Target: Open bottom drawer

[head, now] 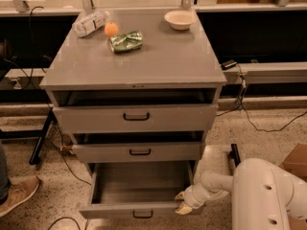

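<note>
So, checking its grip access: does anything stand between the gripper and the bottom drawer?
Nothing visible does. The gripper is at the right front corner of the bottom drawer, which stands pulled out.

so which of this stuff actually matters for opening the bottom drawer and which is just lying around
For the job:
bottom drawer, already pulled well out
gripper, low at the drawer front's right end

Just lying about:
bottle, small orange ball, green packet, bowl, all on the cabinet top
top drawer, middle drawer
</note>
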`<state>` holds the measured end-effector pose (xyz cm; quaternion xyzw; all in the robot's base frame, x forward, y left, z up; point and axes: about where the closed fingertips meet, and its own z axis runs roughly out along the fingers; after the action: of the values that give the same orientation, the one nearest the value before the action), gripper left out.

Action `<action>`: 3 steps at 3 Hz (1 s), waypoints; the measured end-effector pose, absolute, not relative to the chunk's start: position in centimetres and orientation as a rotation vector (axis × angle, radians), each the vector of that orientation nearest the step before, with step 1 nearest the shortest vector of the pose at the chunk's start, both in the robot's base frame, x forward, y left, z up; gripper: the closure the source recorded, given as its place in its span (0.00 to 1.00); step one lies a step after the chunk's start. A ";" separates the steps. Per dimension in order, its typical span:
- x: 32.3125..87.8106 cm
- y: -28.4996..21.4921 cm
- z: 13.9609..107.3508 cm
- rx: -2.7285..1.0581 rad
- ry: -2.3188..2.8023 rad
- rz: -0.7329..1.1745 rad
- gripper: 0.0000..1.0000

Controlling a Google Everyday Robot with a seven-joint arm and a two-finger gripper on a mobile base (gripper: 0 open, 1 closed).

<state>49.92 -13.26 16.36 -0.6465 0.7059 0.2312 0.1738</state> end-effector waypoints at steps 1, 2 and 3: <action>49.9 -13.3 16.3 -1.833 2.002 0.656 0.75; 49.7 -13.1 16.2 -1.834 2.001 0.662 0.51; 49.5 -12.9 16.1 -1.835 2.001 0.667 0.28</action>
<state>49.54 -12.92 16.07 -0.6467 0.7050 0.2350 0.1720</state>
